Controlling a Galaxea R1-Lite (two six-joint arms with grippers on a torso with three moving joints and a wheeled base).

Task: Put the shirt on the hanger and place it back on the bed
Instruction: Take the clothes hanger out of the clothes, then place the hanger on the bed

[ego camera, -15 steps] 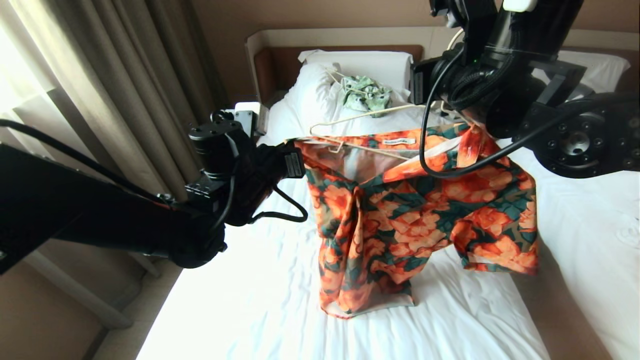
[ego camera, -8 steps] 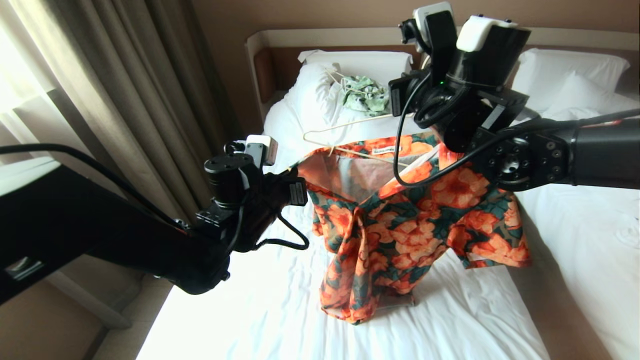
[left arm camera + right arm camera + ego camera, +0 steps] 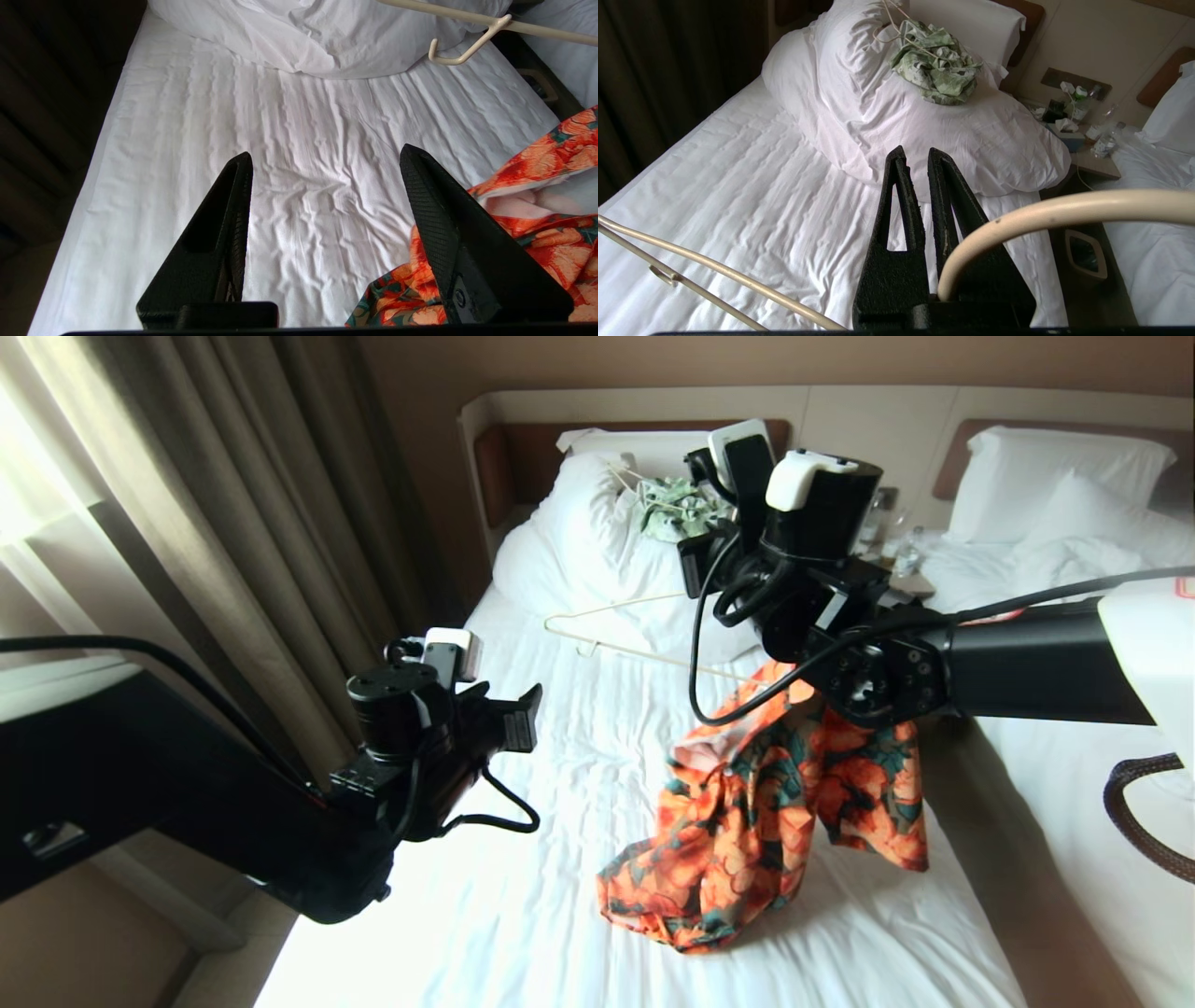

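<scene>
Since the earlier frames, the left pincer (image 3: 523, 714) has let go of the shirt's (image 3: 756, 821) shoulder and drawn back toward 9 o'clock, and the right arm has come down toward the bed (image 3: 579, 775). The shirt has slid off one end of the hanger (image 3: 635, 649) and slumped. It now hangs bunched below the right wrist, its lower folds heaped on the white sheet at about 5 o'clock in the head view.

Left pincer: fingers (image 3: 219, 242) spread wide with nothing between them, pointing level across the bed toward the shirt, well apart from the cloth in the head view.

Right pincer (image 3: 920, 161): fingers pressed almost together, and the hanger's cream hook (image 3: 1045, 214) curves up from their base, so you may read it as pinching the hanger by its neck. The bare arm of the hanger reaches out toward 9 o'clock over the sheet.

Handling: judge the shirt light, limp and rather slippery; it will not keep a shape and slides readily off a smooth hanger. Take hold at the collar or the shoulder seam, where the cloth is doubled, not at the loose hem. The hanger looks thin and stiff, best gripped near its hook.

A small pale green garment (image 3: 936, 67) lies on the duvet (image 3: 887, 121) at 12 o'clock.
</scene>
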